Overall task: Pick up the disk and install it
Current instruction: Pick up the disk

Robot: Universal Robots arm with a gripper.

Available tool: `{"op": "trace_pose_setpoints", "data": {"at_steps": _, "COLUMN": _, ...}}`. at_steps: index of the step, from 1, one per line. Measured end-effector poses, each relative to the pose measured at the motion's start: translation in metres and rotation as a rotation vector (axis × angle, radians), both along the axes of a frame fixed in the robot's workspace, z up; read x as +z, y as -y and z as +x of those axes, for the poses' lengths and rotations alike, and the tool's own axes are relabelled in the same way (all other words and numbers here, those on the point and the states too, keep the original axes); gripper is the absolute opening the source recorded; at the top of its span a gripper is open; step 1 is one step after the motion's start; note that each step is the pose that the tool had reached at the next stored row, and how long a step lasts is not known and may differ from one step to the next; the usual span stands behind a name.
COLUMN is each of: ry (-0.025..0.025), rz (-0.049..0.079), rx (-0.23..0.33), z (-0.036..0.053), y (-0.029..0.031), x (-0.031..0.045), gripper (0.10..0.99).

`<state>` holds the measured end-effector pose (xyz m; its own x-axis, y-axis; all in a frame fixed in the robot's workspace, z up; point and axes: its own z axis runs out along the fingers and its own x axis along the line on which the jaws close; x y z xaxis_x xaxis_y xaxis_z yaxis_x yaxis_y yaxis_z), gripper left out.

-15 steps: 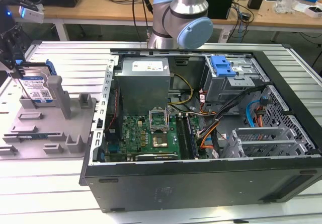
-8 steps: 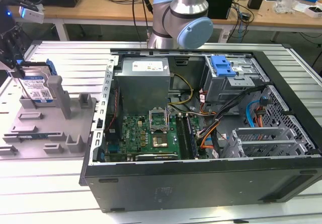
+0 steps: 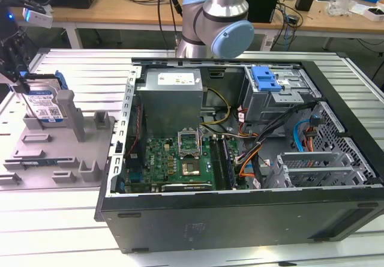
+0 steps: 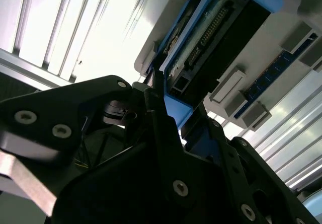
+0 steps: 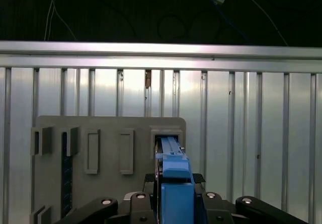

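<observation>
Gripper clamped on disk from 12 o'clock; disk upright in grey holder, computer case at 3 o'clock.

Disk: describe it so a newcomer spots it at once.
On the exterior view's left of the open computer case lies a grey fixture. The disk stands on edge at its far corner. Alone there, it is silver with a white-and-blue label and blue bracket.
</observation>
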<state>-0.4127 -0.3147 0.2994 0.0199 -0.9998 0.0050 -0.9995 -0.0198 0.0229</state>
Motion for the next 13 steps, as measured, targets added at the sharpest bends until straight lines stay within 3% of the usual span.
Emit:
{"op": "trace_pose_setpoints", "data": {"at_steps": 8, "ry": 0.0002, "rz": 0.0, "rx": 0.0, "z": 0.0, "y": 0.0003, "x": 0.0002, "gripper": 0.369}}
{"op": "trace_pose_setpoints", "data": {"at_steps": 13, "ry": 0.0002, "rz": 0.0, "rx": 0.0, "z": 0.0, "y": 0.0003, "x": 0.0041, "gripper": 0.369}}
